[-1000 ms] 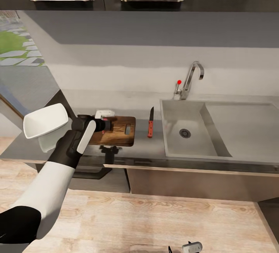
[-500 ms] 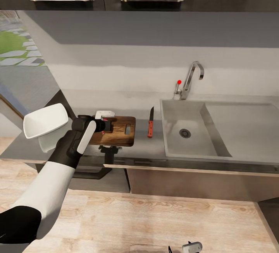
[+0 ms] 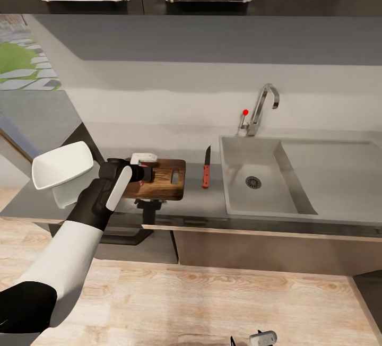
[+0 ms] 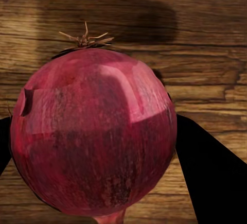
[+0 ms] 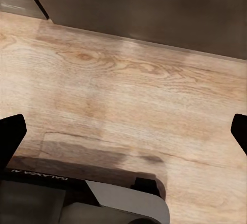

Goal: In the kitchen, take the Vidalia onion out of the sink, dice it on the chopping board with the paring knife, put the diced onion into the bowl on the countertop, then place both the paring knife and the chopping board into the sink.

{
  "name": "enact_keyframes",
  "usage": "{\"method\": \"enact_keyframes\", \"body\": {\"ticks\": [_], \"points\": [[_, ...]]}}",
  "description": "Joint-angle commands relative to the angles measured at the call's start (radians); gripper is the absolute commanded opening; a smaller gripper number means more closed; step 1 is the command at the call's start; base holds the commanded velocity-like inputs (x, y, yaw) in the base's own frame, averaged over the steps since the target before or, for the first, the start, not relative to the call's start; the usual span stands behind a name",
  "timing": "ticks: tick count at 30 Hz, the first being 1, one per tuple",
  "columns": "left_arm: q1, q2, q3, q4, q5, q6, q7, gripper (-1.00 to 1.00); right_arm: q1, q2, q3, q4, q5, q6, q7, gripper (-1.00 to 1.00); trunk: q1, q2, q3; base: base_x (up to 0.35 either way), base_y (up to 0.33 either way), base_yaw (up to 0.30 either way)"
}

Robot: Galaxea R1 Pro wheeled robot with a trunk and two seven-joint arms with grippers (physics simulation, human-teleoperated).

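One change is all we are finding against the earlier head views: our left gripper [image 3: 149, 171] is easing a touch further along the chopping board [image 3: 164, 179], and nothing else is shifting. We are reading that as the last small adjustment before setting the bulb down.

We are carrying the Vidalia onion [image 4: 92, 131] in that gripper, with the dark fingers [image 4: 211, 167] pressing against its two sides in the left wrist view. The onion is hanging directly over the board's wood grain, and its shadow is falling on the board beyond it; whether it is already touching the wood we cannot tell. In the head view it is peeking out as a small red patch [image 3: 144, 165] at the fingertips, over the board's left part.

The paring knife [image 3: 206, 172] is lying on the countertop [image 3: 209, 202] between the board and the sink [image 3: 339, 176], apart from both. The bowl [image 3: 61, 164] is sitting well to the left of the board.

Our right gripper [image 5: 123, 131] is hanging low over the pale wood floor [image 5: 134, 95], its fingertips spread wide with nothing between them.

We are judging the fetching step nearly finished: the basin is holding no onion, and releasing it on the board is coming next, then picking up the knife.
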Motion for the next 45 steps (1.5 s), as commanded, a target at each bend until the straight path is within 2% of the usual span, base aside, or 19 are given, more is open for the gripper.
{"method": "enact_keyframes", "body": {"ticks": [1, 35, 36, 45], "points": [[-0.001, 0.001, -0.003, -0.001, 0.010, 0.003, 0.009, -1.00, -0.001, 0.000, -0.005, 0.001, 0.011, -0.003, -0.007, 1.00, 0.001, -0.002, -0.002, 0.000, 0.000, 0.000], [-0.001, -0.002, -0.003, 0.016, 0.010, -0.015, 0.007, -1.00, -0.001, 0.000, -0.005, 0.001, 0.011, -0.003, -0.007, 1.00, 0.001, -0.002, -0.002, 0.000, 0.000, 0.000], [-0.001, -0.002, -0.004, 0.015, 0.010, -0.015, 0.007, 1.00, -0.001, 0.000, -0.005, 0.001, 0.011, -0.003, -0.007, 1.00, 0.001, -0.002, -0.002, 0.000, 0.000, 0.000], [-0.001, -0.002, -0.003, 0.014, 0.010, -0.016, 0.007, 1.00, -0.001, 0.000, -0.005, 0.001, 0.011, -0.003, -0.007, 1.00, 0.001, -0.002, -0.002, 0.000, 0.000, 0.000]]}}
